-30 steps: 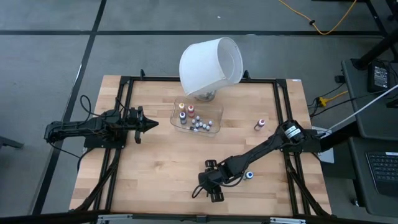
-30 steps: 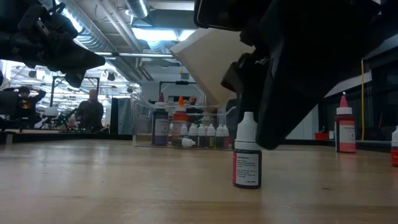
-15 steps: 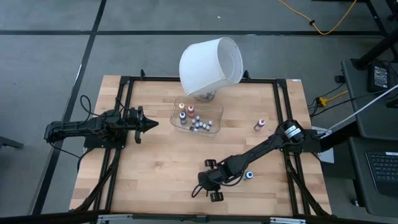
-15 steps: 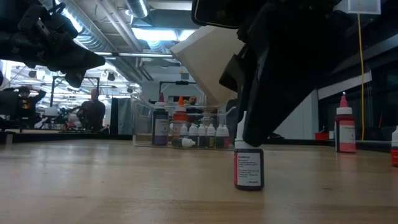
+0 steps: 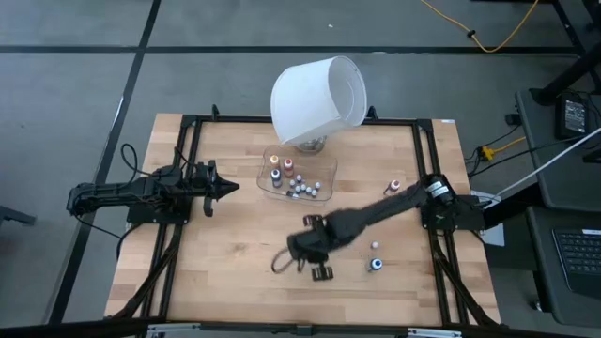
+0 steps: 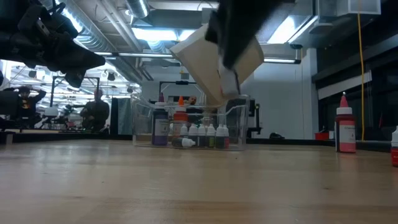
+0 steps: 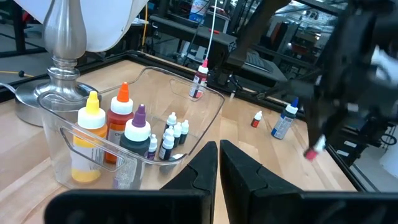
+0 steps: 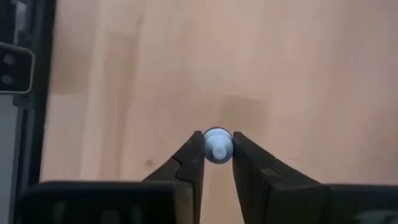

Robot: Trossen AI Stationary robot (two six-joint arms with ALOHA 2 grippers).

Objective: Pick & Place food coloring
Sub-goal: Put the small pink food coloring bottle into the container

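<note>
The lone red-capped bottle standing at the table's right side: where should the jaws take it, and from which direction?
Probably its straight body, just under the cap, coming down from above: the red-capped bottle stands upright, and its cap tapers to a point that would likely slip.

- wooden butcher-block table with a black frame running along its edges
- clear plastic tray sits near the far middle, little bottles inside
- lamp base right behind the tray
- three loose bottles on the right: red-capped one, whitish-capped one, blue-capped one
</note>
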